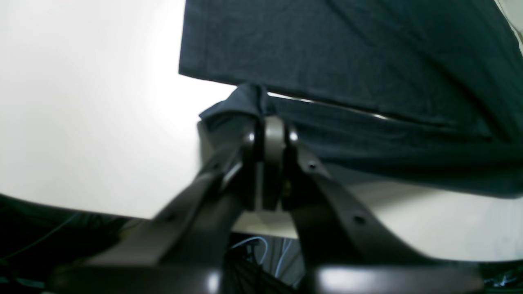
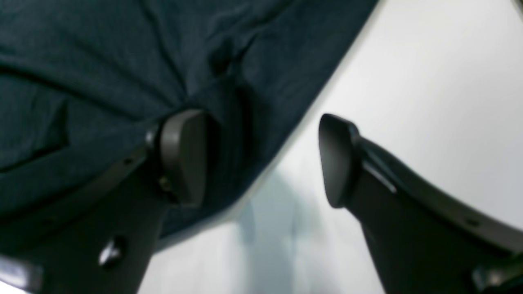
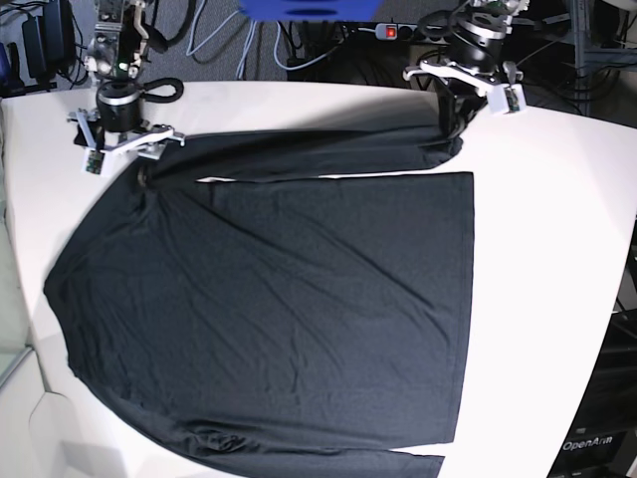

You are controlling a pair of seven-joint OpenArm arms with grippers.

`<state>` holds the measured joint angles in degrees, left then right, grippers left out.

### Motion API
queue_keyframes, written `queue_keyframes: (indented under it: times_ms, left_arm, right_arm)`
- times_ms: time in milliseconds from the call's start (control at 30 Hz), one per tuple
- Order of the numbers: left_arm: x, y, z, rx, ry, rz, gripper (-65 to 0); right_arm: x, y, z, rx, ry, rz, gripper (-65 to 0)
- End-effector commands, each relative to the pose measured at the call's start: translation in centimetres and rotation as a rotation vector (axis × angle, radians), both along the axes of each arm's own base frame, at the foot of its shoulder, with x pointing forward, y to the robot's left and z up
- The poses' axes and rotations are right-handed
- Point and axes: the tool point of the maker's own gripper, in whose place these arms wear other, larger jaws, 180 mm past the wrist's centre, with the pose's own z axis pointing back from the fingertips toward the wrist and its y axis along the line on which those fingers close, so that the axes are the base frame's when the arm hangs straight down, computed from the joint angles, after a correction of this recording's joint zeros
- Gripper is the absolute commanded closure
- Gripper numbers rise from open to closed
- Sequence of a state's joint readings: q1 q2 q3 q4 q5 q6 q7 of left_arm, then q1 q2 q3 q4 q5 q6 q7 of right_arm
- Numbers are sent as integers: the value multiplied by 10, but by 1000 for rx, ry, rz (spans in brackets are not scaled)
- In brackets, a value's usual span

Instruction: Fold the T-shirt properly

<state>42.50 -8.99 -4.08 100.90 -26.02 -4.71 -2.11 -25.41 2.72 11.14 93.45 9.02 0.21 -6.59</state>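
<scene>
One black shirt (image 3: 289, 319) lies spread flat on the white counter (image 3: 557, 259), body open across the middle. One long sleeve (image 3: 318, 151) is stretched along the far edge, just beside the body's top edge. A second sleeve seems to peek out at the near edge, mostly cut off by the frame.

The left claw (image 1: 267, 122) is pinched together on the cuff end of the far sleeve; the wrist view shows a bunched bit of cloth (image 1: 241, 104) caught between its pads. In the base view that arm sits at the sleeve's end, near the shirt's hem corner. The right claw (image 2: 261, 159) has its jaws wide apart and holds nothing. One pad (image 2: 184, 157) hangs well above the cloth near the shoulder, and the other pad (image 2: 337, 159) is over bare counter.

Step in hand, as I read it: laying the far sleeve in over the body.

- The left claw should keep its pinch and carry the cuff low across the body, so the sleeve lands flat without twisting.
- The right claw should stay clear of the cloth or press the shoulder down, so the body does not drag.
- Let go only once the sleeve lies straight.
- Risk: a tug from the cuff could ruck up the hem corner.

Counts:
- 1 shirt
- 2 claws, one clamped and one open
- 1 counter
</scene>
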Motion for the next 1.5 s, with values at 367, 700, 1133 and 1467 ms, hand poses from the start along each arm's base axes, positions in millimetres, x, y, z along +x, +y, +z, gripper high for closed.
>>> queue_keyframes:
  times_ms: [367, 700, 1133, 1467]
  left_arm:
    - [-1, 1, 6, 0, -25, -1, 0]
    - [-6, 3, -4, 3, 3, 3, 0]
    - [-5, 2, -4, -1, 1, 5, 0]
    - [-4, -10, -4, -20, -2, -21, 0]
  right_arm:
    - [-15, 5, 36, -52, -195, 11, -418]
    - [-16, 12, 32, -39, -183, 25, -423]
    - [-8, 29, 27, -8, -183, 59, -419]
    - [5, 32, 13, 25, -108, 48, -418]
